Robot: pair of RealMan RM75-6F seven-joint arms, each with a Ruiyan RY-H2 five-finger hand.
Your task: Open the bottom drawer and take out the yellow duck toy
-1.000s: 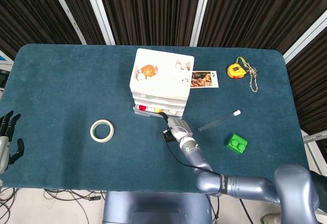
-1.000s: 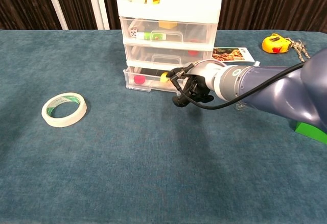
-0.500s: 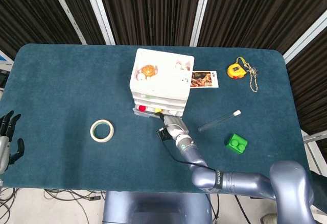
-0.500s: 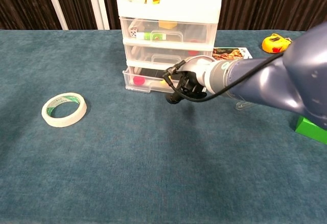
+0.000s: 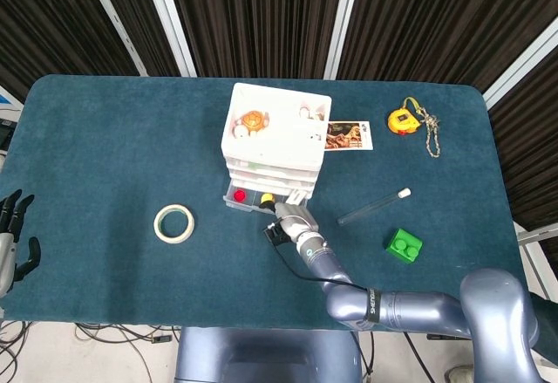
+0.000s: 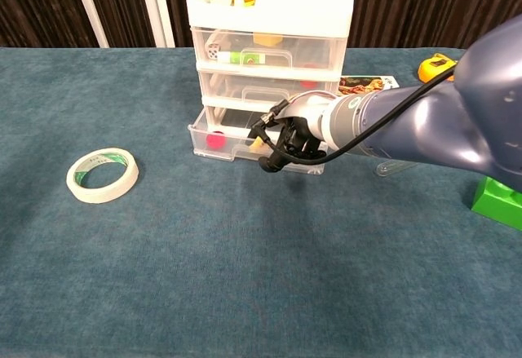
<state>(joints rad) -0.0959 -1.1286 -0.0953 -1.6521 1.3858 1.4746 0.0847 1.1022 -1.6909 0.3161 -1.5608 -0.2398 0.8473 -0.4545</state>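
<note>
The right arm reaches low across the table, its right hand (image 6: 285, 139) curled on the front edge of the bottom drawer (image 6: 214, 148), which stands partly out of the white cabinet (image 5: 277, 135). Inside it a yellow duck toy (image 5: 267, 199) lies just beside a red ball (image 5: 240, 196), close to the fingers. The left hand (image 5: 12, 242) hangs at the table's (image 5: 105, 139) left edge, fingers spread, holding nothing. Bare cloth lies in front of the drawer; a tape roll (image 6: 102, 174) sits well to the left.

A teal-covered table (image 5: 105, 139) stands before dark ribbed wall panels (image 5: 253, 17) with pale uprights
</note>
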